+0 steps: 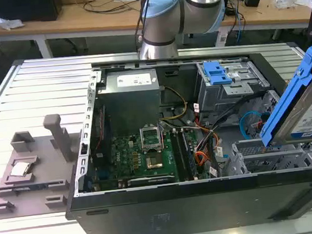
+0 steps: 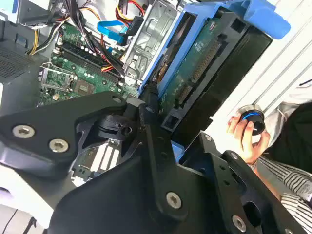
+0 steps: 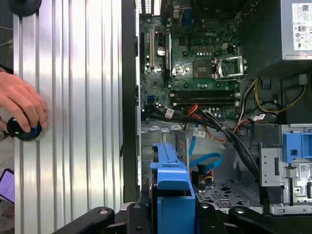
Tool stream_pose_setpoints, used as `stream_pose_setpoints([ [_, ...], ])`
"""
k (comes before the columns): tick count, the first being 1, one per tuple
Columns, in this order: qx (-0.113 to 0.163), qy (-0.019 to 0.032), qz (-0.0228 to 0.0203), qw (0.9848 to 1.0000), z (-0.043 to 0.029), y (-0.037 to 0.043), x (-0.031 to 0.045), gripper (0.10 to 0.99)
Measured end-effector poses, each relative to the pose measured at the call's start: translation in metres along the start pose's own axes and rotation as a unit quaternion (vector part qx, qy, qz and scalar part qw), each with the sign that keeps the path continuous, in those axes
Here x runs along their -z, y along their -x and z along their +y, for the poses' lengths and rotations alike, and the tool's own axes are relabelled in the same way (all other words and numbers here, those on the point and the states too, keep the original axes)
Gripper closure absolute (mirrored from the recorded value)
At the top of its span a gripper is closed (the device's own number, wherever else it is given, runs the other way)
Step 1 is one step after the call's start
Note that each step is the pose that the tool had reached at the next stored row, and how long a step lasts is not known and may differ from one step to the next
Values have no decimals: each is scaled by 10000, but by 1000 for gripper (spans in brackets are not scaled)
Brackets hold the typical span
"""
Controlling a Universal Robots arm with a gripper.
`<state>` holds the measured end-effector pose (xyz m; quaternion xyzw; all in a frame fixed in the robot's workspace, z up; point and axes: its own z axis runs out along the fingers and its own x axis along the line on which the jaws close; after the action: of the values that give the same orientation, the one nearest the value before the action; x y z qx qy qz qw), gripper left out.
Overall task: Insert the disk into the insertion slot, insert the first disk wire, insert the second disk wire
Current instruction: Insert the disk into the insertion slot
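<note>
Ribbed alu table (image 1: 42, 83) carries an open black PC case (image 1: 181, 208), mobo (image 1: 143, 157) inside. My hand (image 3: 173, 217) is clamped on the disk (image 1: 310, 110): silver drive w/ white label in a bright blue frame. It's tilted, up above the case at the exterior view's right, over the insertion slot (image 1: 270, 158), not in it. Black cable bundle (image 3: 229, 136) and blue flat cable (image 3: 207, 161) run near the slot.
</note>
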<state>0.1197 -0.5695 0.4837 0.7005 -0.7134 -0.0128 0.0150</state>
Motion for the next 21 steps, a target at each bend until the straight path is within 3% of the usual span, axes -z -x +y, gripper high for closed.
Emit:
stream_pose_setpoints([
  [4,0,0,0,10000,2,0,-52,725],
  [8,1,0,0,10000,20,7,-158,725],
  [17,6,1,-38,10000,94,176,-392,725],
  [21,6,1,-38,10000,98,189,-458,725],
])
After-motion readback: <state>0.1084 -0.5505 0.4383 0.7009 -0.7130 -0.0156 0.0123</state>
